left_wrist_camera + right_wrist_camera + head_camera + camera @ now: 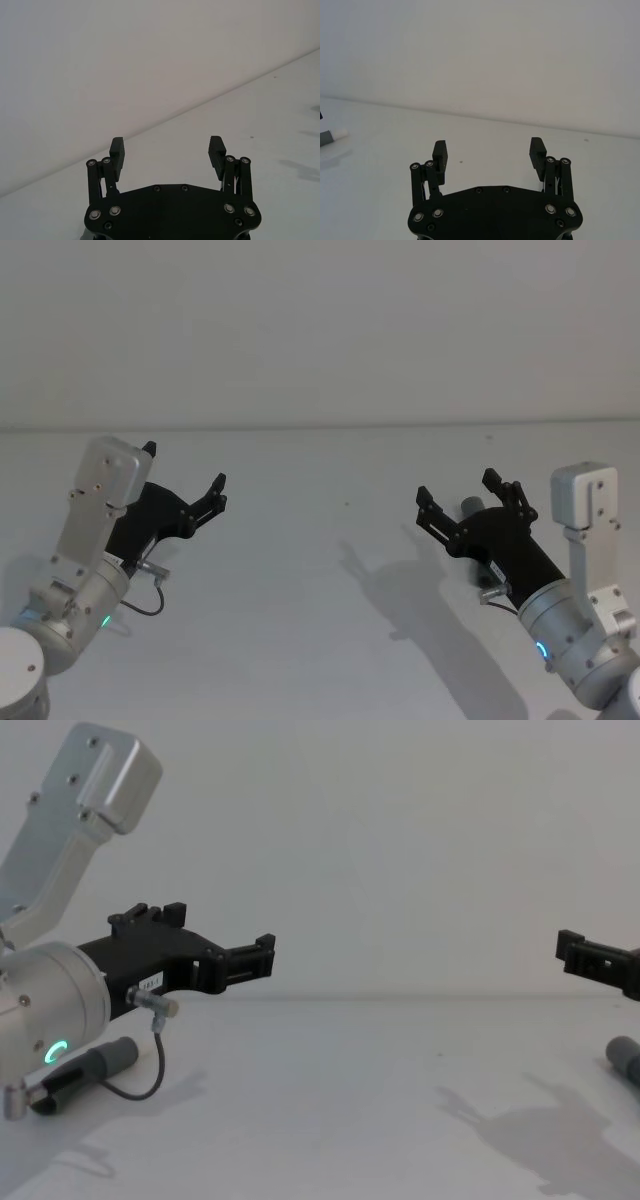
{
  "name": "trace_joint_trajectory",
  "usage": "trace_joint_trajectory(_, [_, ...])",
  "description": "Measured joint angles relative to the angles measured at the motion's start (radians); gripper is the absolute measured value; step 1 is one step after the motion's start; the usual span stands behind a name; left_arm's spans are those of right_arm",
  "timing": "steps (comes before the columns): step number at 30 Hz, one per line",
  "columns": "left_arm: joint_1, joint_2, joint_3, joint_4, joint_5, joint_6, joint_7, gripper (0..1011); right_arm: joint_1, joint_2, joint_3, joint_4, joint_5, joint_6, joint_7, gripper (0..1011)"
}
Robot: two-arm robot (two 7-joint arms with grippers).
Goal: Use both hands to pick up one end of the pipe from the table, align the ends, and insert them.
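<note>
One pipe piece point(98, 1065) lies on the white table point(330, 1110) at the left, under my left arm, its grey cuff pointing right. My left gripper point(225, 935) hovers above it, open and empty, as also seen in the head view point(185, 468) and its wrist view point(167, 150). A second pipe piece point(626, 1058) lies at the right edge; its cuff point(470, 506) peeks out behind my right gripper point(457, 488), which hangs open and empty above it point(489, 150). A grey cuff with a white tip point(332, 135) shows at the edge of the right wrist view.
The table point(320, 540) stretches bare between the two arms back to a plain pale wall. A thin black cable point(140, 1085) loops from the left wrist down near the left pipe piece.
</note>
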Motion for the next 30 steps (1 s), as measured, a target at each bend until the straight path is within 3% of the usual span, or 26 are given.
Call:
trace_joint_trajectory(22, [-0.002, 0.0, 0.0, 0.0, 0.0, 0.004, -0.002, 1002, 0.0, 0.0, 0.0, 0.0, 0.0, 0.0, 0.0, 1001])
trace_joint_trajectory(30, [-0.019, 0.011, -0.001, -0.009, -0.001, 0.07, -0.025, 1002, 0.0, 0.0, 0.0, 0.0, 0.0, 0.0, 0.0, 1001])
